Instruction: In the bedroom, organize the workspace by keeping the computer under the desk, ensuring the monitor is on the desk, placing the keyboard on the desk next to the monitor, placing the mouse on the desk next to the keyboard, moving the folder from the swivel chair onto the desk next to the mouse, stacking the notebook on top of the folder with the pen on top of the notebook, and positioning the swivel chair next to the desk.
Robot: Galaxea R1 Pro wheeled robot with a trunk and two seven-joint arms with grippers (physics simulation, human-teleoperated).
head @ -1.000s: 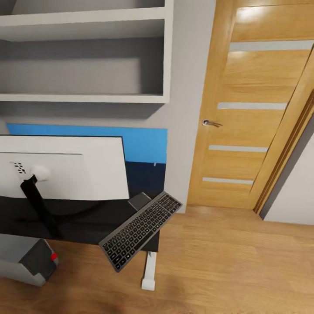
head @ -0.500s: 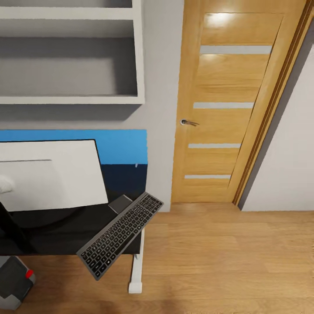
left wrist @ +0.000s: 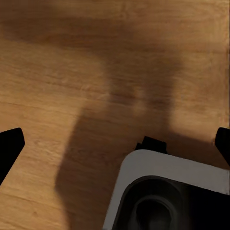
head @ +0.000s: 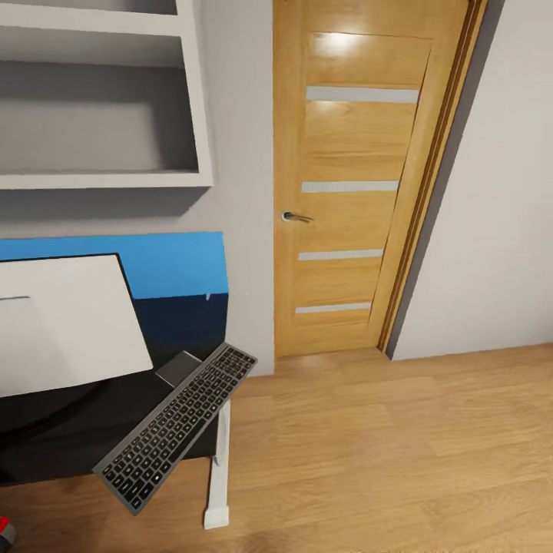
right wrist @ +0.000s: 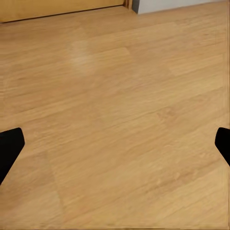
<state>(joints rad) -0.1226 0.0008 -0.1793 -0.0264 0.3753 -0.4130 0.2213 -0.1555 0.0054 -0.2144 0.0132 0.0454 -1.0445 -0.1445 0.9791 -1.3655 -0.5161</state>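
In the head view, the far left holds the wide flat monitor [head: 65, 330], its white back turned this way, standing on the matt black top of the desk [head: 84, 430] with its white metal leg [head: 219, 468]. A small red and grey corner shows at the very bottom left on the floor; what it belongs to cannot be told. Behind the monitor a bright blue panel [head: 165, 265] runs along the grey wall, and above it hangs a pale grey open wall shelf [head: 107, 100]. At the desk's right end lies the slim silver-grey keyboard [head: 178, 425] with dark grey keys, set on a slant, its near end jutting past the desk edge over the floor. A small flat grey piece [head: 178, 368] lies just beside the keyboard's far end, by the monitor's corner. Further right stands the wooden door [head: 357, 177] with pale horizontal strips and a metal lever handle [head: 294, 216], then a plain grey wall, all above the light wood plank floor [head: 399, 453].

The left gripper [left wrist: 115, 143] hangs with its two black fingertips [left wrist: 10, 146] spread wide, nothing between them; beneath it lie shadowed floor planks and a rounded white and dark grey part of the robot's base [left wrist: 167, 191]. The right gripper [right wrist: 115, 143] is likewise spread wide and empty, with bare floor beneath and the door's foot beyond the fingertips [right wrist: 10, 146].
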